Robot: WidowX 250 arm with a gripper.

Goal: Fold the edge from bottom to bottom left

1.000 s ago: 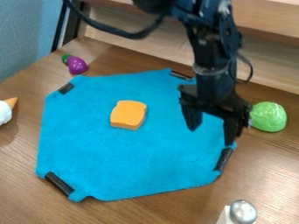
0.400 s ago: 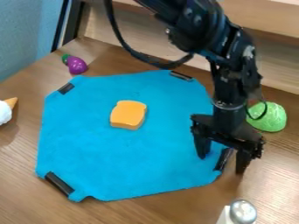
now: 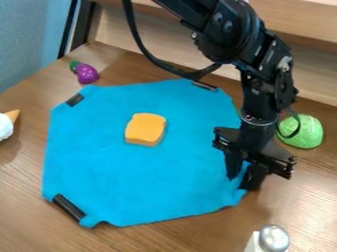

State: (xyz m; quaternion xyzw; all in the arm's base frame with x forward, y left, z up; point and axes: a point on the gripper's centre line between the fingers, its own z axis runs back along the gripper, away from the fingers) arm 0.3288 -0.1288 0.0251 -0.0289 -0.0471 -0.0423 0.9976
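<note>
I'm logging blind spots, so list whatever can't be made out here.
- Camera view: whether the gripper holds the blue cloth at its lower right corner; the gripper covers it.
- Camera view: part of the green object's left side; behind the arm.
- Camera view: the white-and-orange object's remainder; cut off by the left edge.
- Camera view: the silver-topped object's base; cut off by the bottom edge.

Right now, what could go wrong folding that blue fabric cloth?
The black two-finger gripper seems to pinch the blue fabric cloth only near its edge, so it could slip free. The orange bread-shaped toy rests on the cloth and might slide or get covered.
</note>
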